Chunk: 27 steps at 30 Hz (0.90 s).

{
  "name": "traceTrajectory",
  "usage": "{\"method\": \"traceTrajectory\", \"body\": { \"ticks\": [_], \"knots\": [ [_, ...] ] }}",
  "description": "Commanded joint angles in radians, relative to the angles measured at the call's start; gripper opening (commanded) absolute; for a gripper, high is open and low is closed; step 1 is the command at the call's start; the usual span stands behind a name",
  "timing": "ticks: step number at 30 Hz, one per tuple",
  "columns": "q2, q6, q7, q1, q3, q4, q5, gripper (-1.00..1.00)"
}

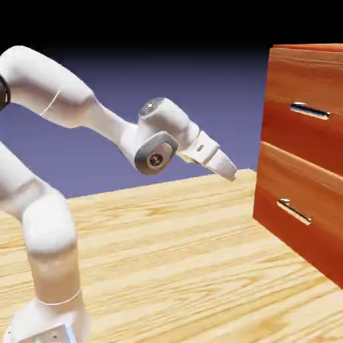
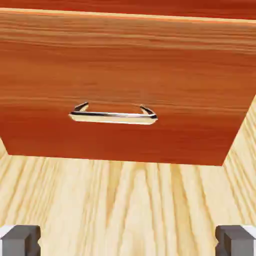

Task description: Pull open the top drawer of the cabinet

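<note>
Claw (image 1: 229, 171) fingertips (image 2: 20, 240) cropped below, facing lower drawer (image 2: 120, 85).

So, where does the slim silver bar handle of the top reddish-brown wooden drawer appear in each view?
Exterior view: the top drawer's handle is at the upper right, on the cabinet front.
Hand view: not in it.
Shared landmark: the lower drawer's silver bar handle, near the hand view's middle.
</note>
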Motion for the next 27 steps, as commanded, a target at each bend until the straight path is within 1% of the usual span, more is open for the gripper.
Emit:
{"method": "traceTrajectory", "body": {
  "ticks": [1,27],
  "knots": [
    [-0.018,-0.01,0.01,-0.032,0.02,0.015,0.044,0.0],
    [-0.477,-0.28,0.267,-0.855,0.529,0.41,1.174,0.0]
  ]
}}
